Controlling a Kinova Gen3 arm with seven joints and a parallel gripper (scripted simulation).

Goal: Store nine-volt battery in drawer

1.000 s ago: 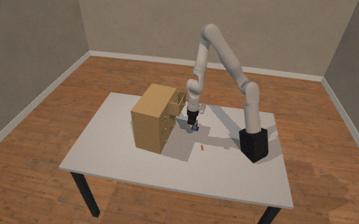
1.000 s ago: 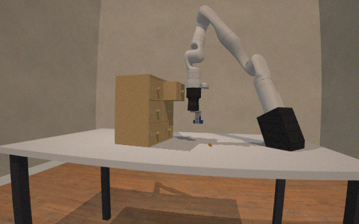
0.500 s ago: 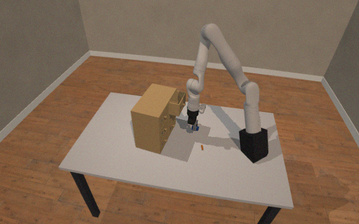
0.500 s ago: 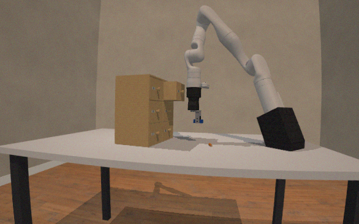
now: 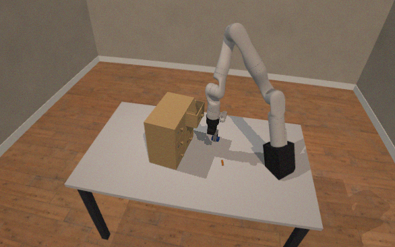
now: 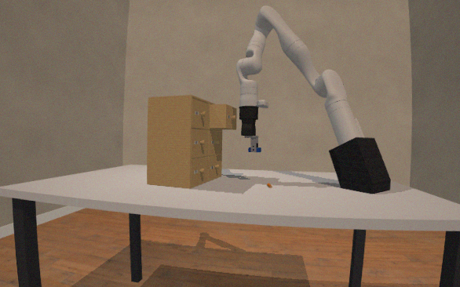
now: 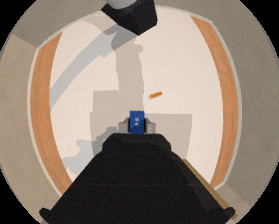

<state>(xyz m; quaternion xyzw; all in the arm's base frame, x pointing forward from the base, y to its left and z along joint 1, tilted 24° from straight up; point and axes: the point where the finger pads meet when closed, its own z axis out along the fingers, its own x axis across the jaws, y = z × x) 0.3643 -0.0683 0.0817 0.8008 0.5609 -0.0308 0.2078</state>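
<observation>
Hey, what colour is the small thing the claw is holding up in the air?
Blue; the battery shows best in the wrist view.

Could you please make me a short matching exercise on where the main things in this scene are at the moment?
Things:
1. battery
2. top right drawer
3. orange bit
4. chest

Places or states:
a. lying on the table
b. pulled out
c. held in the gripper, in the air
d. standing on the table, left of the arm

Pairs: 1-c, 2-b, 3-a, 4-d
</observation>
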